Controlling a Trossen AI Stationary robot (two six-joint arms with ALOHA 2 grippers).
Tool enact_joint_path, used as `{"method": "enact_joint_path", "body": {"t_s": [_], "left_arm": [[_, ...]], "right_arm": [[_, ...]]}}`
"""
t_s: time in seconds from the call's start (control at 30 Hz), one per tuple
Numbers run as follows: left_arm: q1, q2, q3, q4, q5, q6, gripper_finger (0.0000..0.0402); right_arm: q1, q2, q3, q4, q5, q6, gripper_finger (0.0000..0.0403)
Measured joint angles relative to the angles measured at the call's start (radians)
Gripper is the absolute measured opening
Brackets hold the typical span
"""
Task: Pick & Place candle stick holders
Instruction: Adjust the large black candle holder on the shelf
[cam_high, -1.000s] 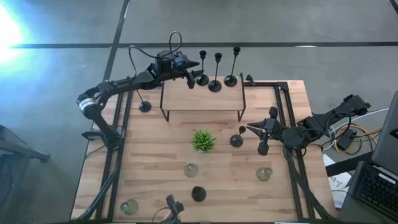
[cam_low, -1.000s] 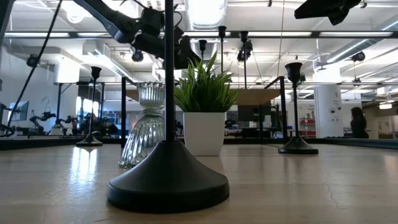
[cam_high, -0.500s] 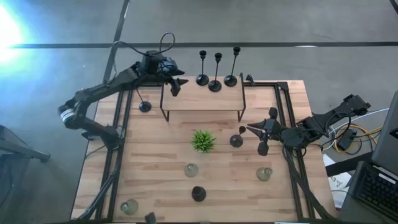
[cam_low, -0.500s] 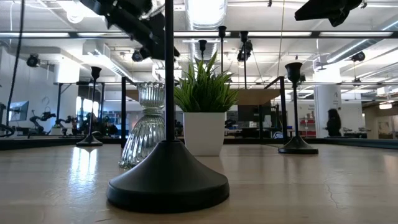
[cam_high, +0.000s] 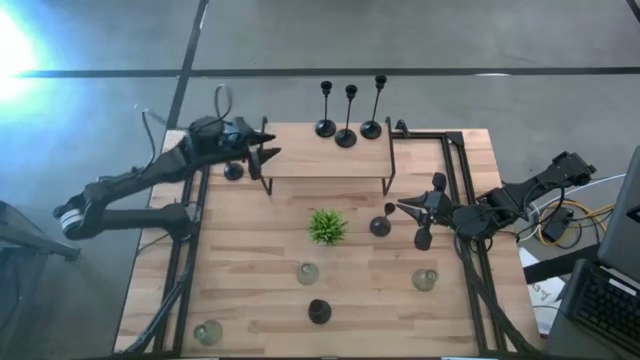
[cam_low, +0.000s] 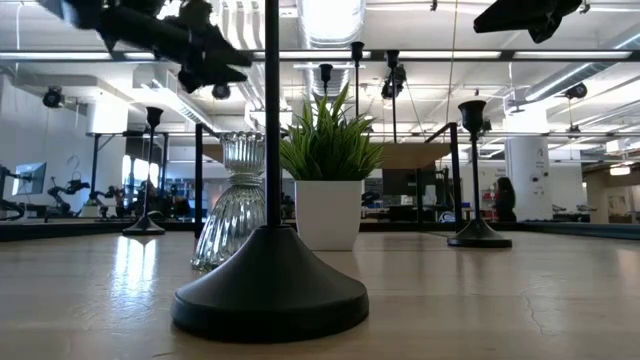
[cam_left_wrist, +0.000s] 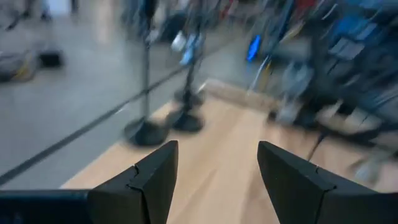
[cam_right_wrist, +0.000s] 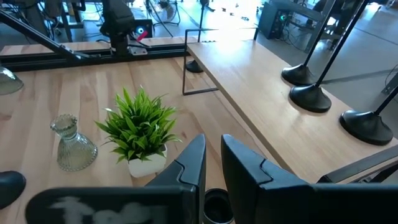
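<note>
Wooden table (cam_high: 250, 300) with a raised shelf (cam_high: 325, 158) along its far edge; a busy workshop lies behind. You have three black candle holders (cam_high: 347, 128) standing in a row on the shelf's far edge, toward its right end. That looks like the finished part.

Left to place, by my reading: one black holder (cam_high: 233, 170) near the table's far left corner, one (cam_high: 381, 224) right of the plant (cam_high: 326, 227), one (cam_high: 319, 311) near the front edge, plus three glass holders (cam_high: 307, 272) across the front half.

Your left gripper (cam_high: 266, 158) hovers at the shelf's left end, jaws wide apart and empty, beside the far-left black holder. Your right gripper (cam_high: 418, 221) waits near the right edge, fingers nearly closed, the black holder's cup just below them; whether it is gripped, I cannot tell.
</note>
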Motion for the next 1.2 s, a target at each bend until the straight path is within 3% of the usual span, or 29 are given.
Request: {"method": "enact_joint_path", "body": {"t_s": [0.13, 0.3, 0.43, 0.6, 0.8, 1.2], "left_arm": [[-0.040, 0.033, -0.089, 0.208, 0.112, -0.044, 0.0222], [-0.098, 0.179, -0.083, 0.326, 0.040, 0.060, 0.0212], [-0.136, 0.324, 0.002, 0.432, 0.035, 0.106, 0.0207], [-0.145, 0.495, 0.169, 0.429, -0.046, 0.154, 0.0206], [-0.145, 0.656, 0.338, 0.428, -0.070, 0.143, 0.0206], [-0.138, 0.802, 0.502, 0.424, -0.270, 0.165, 0.0206]], "right_arm": [[0.000, 0.000, 0.000, 0.011, 0.005, 0.000, 0.0043], [0.000, 0.000, 0.000, 0.052, 0.008, -0.025, 0.0043], [0.000, 0.000, 0.000, 0.067, 0.008, -0.047, 0.0043], [0.000, 0.001, 0.000, 0.068, 0.008, -0.049, 0.0043], [0.000, 0.001, 0.000, 0.067, 0.007, -0.055, 0.0043], [0.000, 0.001, -0.006, 0.066, 0.005, -0.068, 0.0043]]}}
